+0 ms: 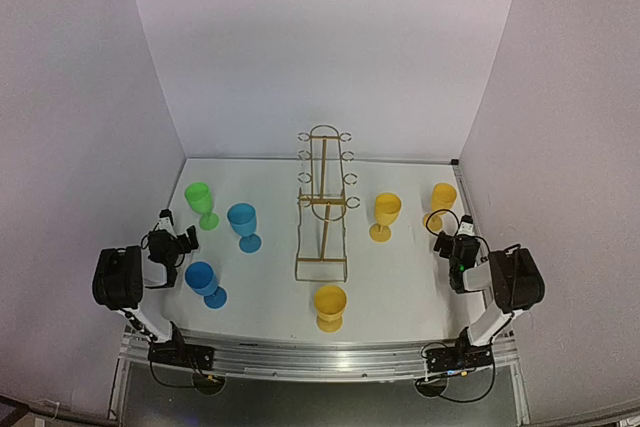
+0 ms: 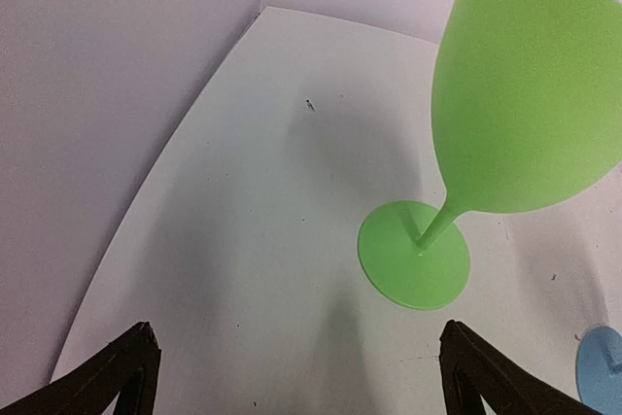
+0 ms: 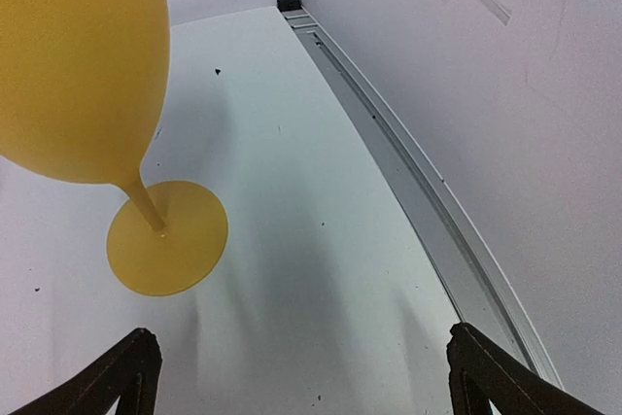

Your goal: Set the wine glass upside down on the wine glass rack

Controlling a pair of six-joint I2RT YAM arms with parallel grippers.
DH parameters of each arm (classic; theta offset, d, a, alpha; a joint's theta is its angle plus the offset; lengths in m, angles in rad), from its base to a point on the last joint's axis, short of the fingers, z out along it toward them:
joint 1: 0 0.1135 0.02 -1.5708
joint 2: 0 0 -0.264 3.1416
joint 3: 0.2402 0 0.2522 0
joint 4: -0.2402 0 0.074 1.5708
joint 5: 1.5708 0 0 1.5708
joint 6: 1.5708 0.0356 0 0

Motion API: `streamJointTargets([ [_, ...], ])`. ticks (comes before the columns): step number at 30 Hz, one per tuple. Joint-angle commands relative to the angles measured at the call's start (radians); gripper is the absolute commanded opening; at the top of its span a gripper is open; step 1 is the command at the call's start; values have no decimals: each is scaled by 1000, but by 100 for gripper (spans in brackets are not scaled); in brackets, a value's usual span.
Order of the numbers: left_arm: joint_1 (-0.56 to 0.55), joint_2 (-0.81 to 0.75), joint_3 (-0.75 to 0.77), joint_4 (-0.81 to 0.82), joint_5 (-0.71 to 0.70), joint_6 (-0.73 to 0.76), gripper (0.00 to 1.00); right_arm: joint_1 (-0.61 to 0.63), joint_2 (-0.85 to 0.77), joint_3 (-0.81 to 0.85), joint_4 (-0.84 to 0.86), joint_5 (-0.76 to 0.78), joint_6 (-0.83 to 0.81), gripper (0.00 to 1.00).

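**Top external view.** The wine glass rack [image 1: 323, 209], a gold wire frame, stands upright at the centre of the white table [image 1: 400, 282], its long side running from 6 to 12 o'clock. No glass hangs on it. Six glasses stand upright on their feet around it:
- the green wine glass [image 1: 201, 204] at 10 o'clock
- the light blue wine glass [image 1: 243, 226] at 9 o'clock
- the dark blue wine glass [image 1: 205, 283] at 8 o'clock
- the front yellow wine glass [image 1: 330, 307] at 6 o'clock, near the rack's foot
- the middle yellow wine glass [image 1: 385, 216] at 3 o'clock
- the orange-yellow wine glass [image 1: 441, 205] farther out at 3 o'clock

The left gripper [image 1: 178, 231] sits at the table's 9 o'clock edge. The right gripper [image 1: 452, 235] sits at its 3 o'clock edge.

**Left wrist view.** The left gripper [image 2: 296, 381] is spread wide and holds nothing. Its fingers [image 2: 107, 381] show only at the two lower corners. The green wine glass [image 2: 505, 114] stands ahead at 1 o'clock, apart from both fingers. The foot of the light blue wine glass [image 2: 603, 371] enters at 4 o'clock.

**Right wrist view.** The right gripper [image 3: 301, 381] is likewise spread wide and empty. The orange-yellow wine glass [image 3: 87, 75] stands ahead at 10 o'clock, clear of the fingers [image 3: 496, 381]. A metal rail [image 3: 418, 177] runs along the table edge at 2 o'clock.
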Motion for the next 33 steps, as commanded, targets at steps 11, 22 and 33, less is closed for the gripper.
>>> streamJointTargets([
  [11, 4, -63, 23, 10, -20, 2, 100, 1, -380, 185, -606, 32, 27, 98],
  [22, -1, -464, 141, -420, 374, 134, 100, 1, -913, 335, -1278, -152, 100, 95],
  [33, -318, -608, 349, -836, 363, 133, 100, 68, -773, 734, -1798, -580, 421, 68],
])
